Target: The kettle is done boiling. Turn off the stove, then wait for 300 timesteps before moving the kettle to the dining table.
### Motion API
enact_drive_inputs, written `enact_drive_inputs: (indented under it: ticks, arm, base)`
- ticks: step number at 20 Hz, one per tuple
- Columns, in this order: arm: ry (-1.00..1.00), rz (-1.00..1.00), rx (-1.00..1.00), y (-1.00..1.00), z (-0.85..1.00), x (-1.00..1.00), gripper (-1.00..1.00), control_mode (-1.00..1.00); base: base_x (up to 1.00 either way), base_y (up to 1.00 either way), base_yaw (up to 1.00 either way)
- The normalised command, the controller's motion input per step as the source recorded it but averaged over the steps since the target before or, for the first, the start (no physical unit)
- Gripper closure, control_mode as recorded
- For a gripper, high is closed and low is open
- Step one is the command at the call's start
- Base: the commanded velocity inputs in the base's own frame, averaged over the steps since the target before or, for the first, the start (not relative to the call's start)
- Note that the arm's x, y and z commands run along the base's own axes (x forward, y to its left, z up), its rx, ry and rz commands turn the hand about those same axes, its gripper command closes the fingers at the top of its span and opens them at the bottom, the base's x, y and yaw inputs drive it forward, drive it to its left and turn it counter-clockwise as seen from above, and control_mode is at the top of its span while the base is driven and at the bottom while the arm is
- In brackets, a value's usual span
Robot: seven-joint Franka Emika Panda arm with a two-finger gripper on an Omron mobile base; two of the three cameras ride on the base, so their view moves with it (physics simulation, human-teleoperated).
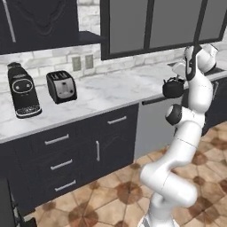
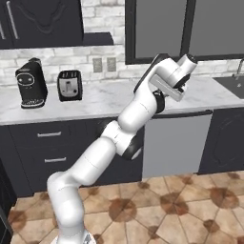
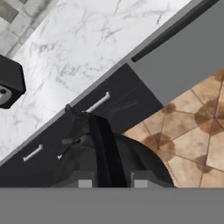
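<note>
The gripper [image 3: 109, 181] is closed on the kettle's [image 3: 109, 153] arched handle, the dark band running between the two fingertips [image 3: 85, 183] in the hand view. The kettle [image 1: 173, 88] hangs from the raised hand, off any surface, in front of the counter's [image 1: 111, 91] front edge and above the tiled floor [image 1: 128, 195]. Beneath it in the hand view lie dark drawers [image 3: 100, 109] with silver pulls and, next to them, a grey dishwasher panel [image 3: 183, 57]. Farther back along the counter, well apart from the kettle, the toaster [image 1: 61, 86] sits beside the coffee machine [image 1: 22, 91], both near the brick backsplash. Beyond the counter, dark wall cabinets [image 1: 159, 24] hang over it.
</note>
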Motion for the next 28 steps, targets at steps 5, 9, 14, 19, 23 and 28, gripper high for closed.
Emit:
enact_drive_inputs:
  ticks: [5,9,14,19,23,28]
  arm:
    - [0.00,0.00,0.00,0.00,0.00,0.00,1.00,1.00]
    - [0.00,0.00,0.00,0.00,0.00,0.00,1.00,1.00]
    - [0.00,0.00,0.00,0.00,0.00,0.00,1.00,1.00]
    - [0.00,0.00,0.00,0.00,0.00,0.00,1.00,1.00]
    - [0.00,0.00,0.00,0.00,0.00,0.00,1.00,1.00]
    - [0.00,0.00,0.00,0.00,0.00,0.00,1.00,1.00]
  base:
    - [0.56,-0.22,-0.17]
    - [0.49,-0.30,-0.18]
    - [0.31,-0.30,-0.22]
    - [0.19,-0.30,-0.26]
    - [0.20,-0.27,-0.26]
    - [0.24,-0.26,-0.26]
